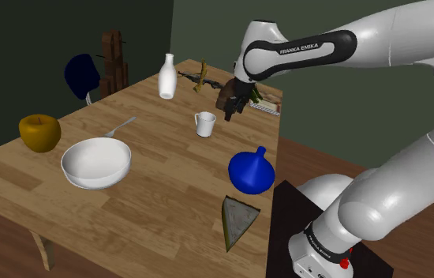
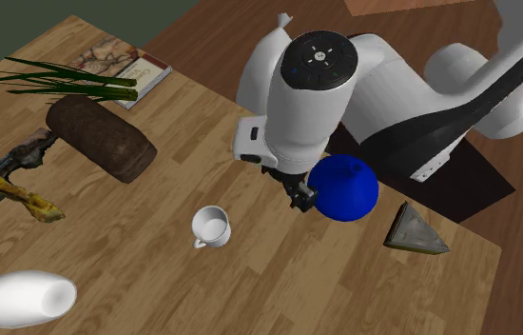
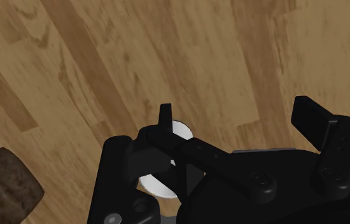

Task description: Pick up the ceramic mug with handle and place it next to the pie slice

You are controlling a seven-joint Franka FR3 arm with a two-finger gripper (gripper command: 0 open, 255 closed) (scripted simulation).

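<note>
Wooden table (image 1: 152,209): carries every item noted. White arm (image 1: 401,43): extends from the stand over the table's far part. White bowl (image 1: 95,163): mid-table, well apart from the work. Blue round vessel (image 1: 252,171): stands between the mug and the pie slice (image 1: 237,219), which lies at the near edge by the stand. White mug (image 1: 204,124): upright, mouth up, on bare wood, with its handle on the side away from the gripper. Assessment: rigid, light and probably smooth-walled, so prone to slip and liable to chip if knocked. The soundest hold is judged to be across the rim wall, one finger inside and one outside, clear of the handle. Gripper (image 1: 235,103): hangs above the table near the mug but not over it. Its fingers (image 3: 310,114) stand wide apart, holding and touching nothing. In the wrist view the mug shows partly behind one finger, not between the two.
</note>
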